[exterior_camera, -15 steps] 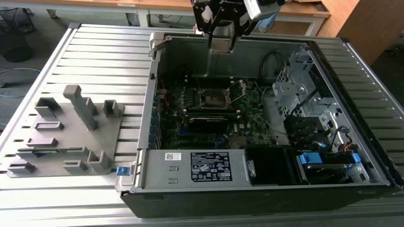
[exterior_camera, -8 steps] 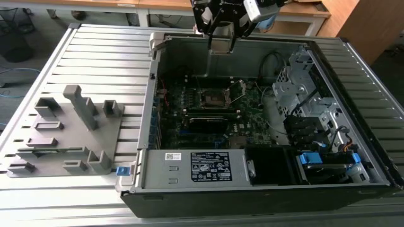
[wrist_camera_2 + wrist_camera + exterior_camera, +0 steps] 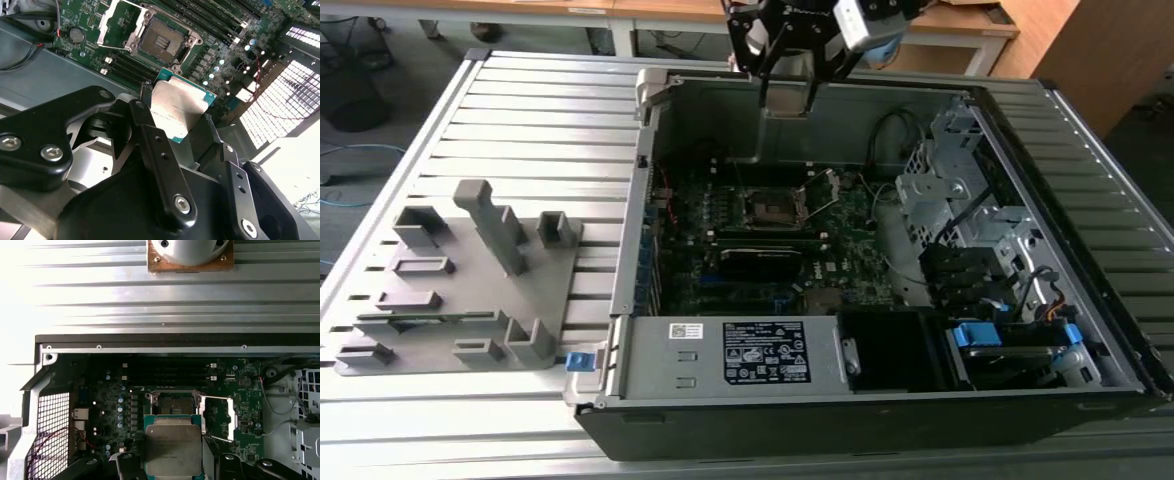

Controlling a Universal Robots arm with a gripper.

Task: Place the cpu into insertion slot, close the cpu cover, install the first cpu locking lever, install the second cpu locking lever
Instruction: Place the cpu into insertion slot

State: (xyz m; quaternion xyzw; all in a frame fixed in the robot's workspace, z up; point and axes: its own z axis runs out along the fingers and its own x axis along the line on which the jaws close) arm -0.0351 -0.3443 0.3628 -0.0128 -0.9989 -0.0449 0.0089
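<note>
My gripper [image 3: 787, 104] hangs above the motherboard of the open computer case [image 3: 634, 300], shut on the cpu [image 3: 786, 98]. In both wrist views the cpu [image 3: 177, 110] [image 3: 173, 447] is a flat silver-topped square with a green edge, pinched by the black fingers [image 3: 150, 130] on two opposite sides. Below it on the green motherboard, the insertion slot [image 3: 774, 207] [image 3: 162, 42] [image 3: 172, 404] lies bare and dark. The cpu cover [image 3: 117, 25] [image 3: 220, 417], a silvery frame, is swung open to one side of the slot. The cpu sits high above the slot, apart from it.
A labelled power supply box [image 3: 734, 355] fills the case's near side, and a long black card module [image 3: 767, 262] lies just in front of the slot. Drive cages and cables [image 3: 961, 210] crowd the exterior view's right. A grey fixture plate [image 3: 454, 290] rests on the slatted table.
</note>
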